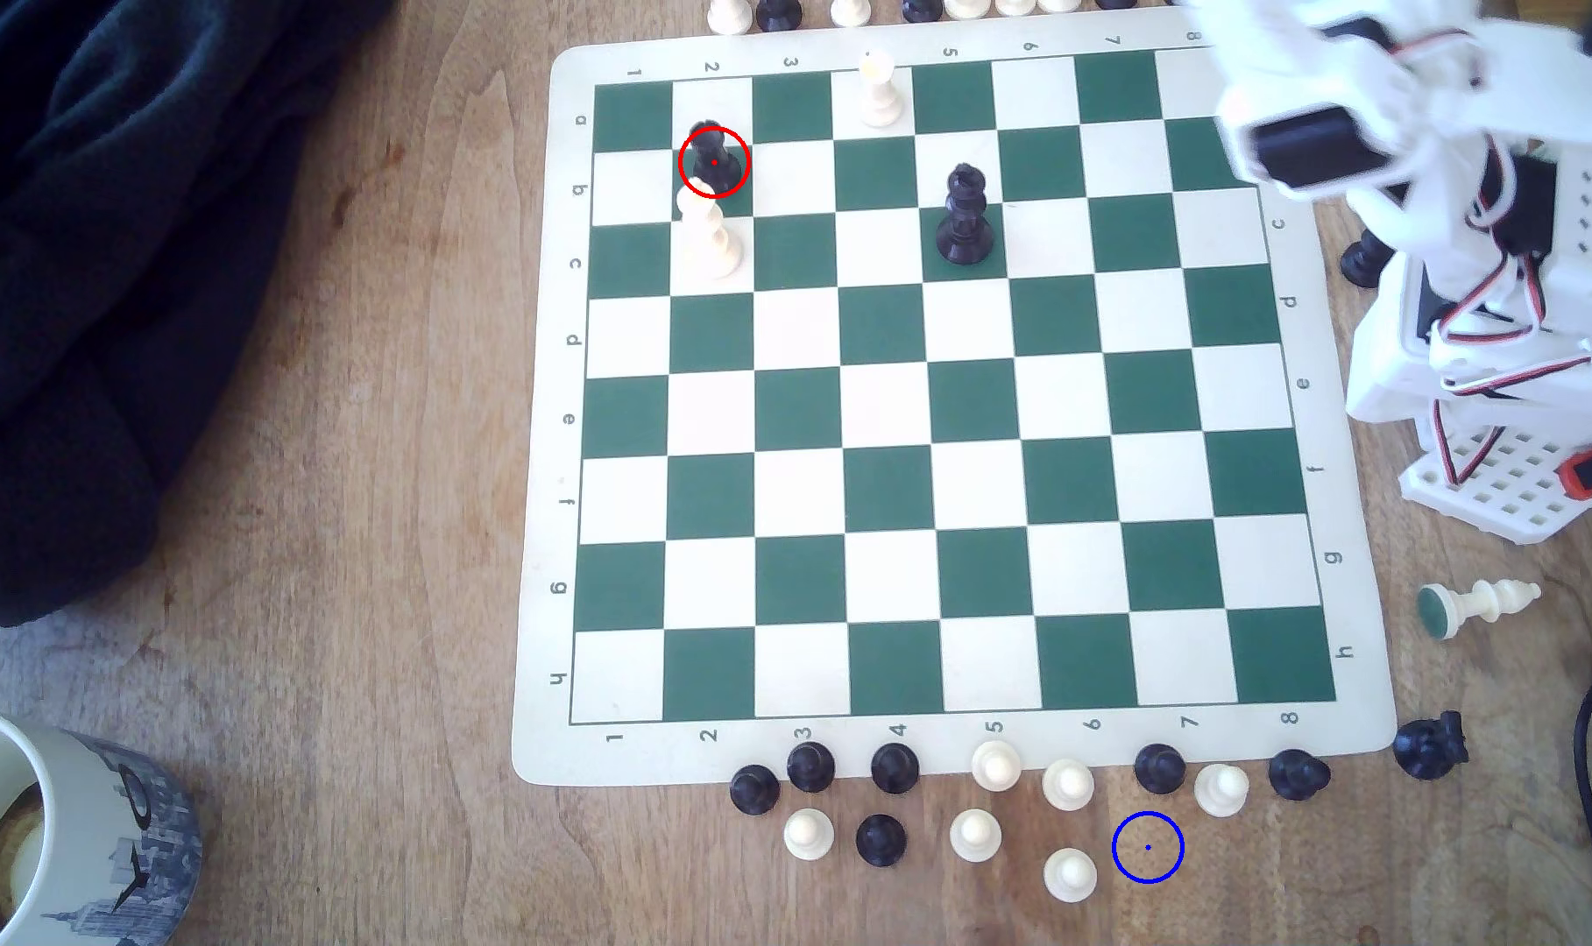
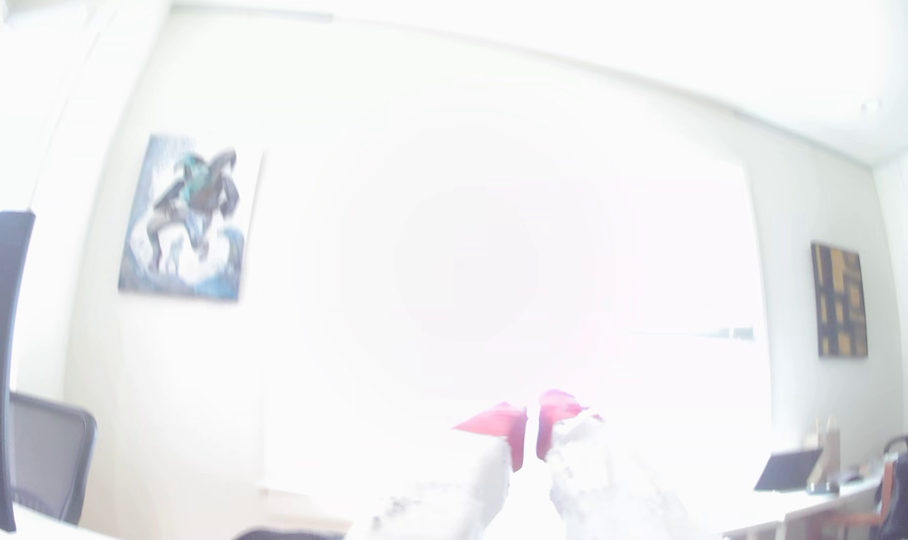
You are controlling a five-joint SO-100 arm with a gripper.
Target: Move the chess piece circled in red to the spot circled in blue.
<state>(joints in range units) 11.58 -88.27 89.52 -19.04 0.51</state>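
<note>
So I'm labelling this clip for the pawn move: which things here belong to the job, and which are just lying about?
Part of the job:
- black pawn in the red ring
- blue-ringed spot on bare wood
- gripper, pink tips close together, holding nothing

Lying about:
- tall black piece on the board
- cream piece next to the ringed pawn
- toppled cream piece
- mug
- dark cloth

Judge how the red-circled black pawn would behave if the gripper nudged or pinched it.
The black pawn looks glossy, so probably slippery to pinch. It stands taller than its base is wide, so a nudge would likely tip it. The white piece close beside it could get knocked too.
</note>
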